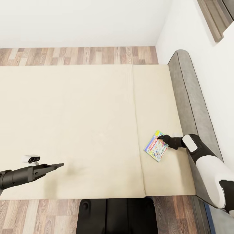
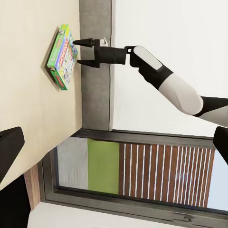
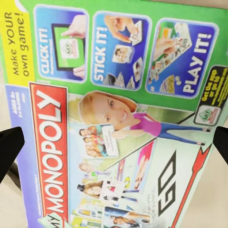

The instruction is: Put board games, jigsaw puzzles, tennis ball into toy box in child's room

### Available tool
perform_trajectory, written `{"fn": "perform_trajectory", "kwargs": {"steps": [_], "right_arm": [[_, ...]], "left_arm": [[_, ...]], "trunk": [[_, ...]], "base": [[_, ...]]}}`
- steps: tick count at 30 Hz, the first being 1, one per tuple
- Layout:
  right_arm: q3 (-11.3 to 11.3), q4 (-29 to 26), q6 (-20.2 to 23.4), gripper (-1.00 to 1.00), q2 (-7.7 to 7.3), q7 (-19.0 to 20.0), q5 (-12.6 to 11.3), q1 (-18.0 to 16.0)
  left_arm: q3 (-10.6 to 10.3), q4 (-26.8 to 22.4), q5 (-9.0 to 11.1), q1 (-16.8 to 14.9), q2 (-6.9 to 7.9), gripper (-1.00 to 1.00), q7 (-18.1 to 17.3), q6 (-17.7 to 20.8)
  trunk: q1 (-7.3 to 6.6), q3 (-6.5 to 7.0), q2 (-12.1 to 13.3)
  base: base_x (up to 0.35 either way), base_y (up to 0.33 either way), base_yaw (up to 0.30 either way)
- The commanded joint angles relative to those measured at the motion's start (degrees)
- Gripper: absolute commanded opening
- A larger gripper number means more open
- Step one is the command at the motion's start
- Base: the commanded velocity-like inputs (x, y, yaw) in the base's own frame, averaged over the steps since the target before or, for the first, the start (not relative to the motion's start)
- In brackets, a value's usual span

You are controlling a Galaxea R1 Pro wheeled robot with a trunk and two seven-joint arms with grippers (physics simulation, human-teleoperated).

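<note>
Head view is showing the right claw (image 1: 160,137) reaching with fingers spread toward the Monopoly box (image 1: 156,146) — lying flat on the bed (image 1: 81,123) beside the headboard (image 1: 190,107) — presumably to straddle its edge.

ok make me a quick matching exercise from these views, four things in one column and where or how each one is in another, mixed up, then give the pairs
Things:
1. Monopoly box
2. right gripper
3. left gripper
4. headboard

Places or states:
A. over the bare mattress, far from the game
B. grey, along the bed's right side by the white wall
C. lying flat on the mattress near the headboard
D. fingers open, at the edge of the game box

Pairs: 1-C, 2-D, 3-A, 4-B
</note>
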Motion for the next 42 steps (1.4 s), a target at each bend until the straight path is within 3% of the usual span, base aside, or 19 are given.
{"fn": "perform_trajectory", "kwargs": {"steps": [1,42], "right_arm": [[-0.27,-0.04,0.30,1.00,0.02,0.13,0.16,-0.02],[-0.69,0.67,0.10,1.00,-0.07,-1.79,0.16,-0.02]], "left_arm": [[-0.01,-0.01,-0.02,-0.01,0.02,1.00,-0.21,0.61],[-0.01,-0.03,0.05,-0.01,0.02,1.00,-0.21,0.61]], "trunk": [[0.03,-0.06,-0.09],[0.03,-0.45,-0.09]], "base": [[0.000,0.000,0.000],[0.000,0.000,0.000]]}}
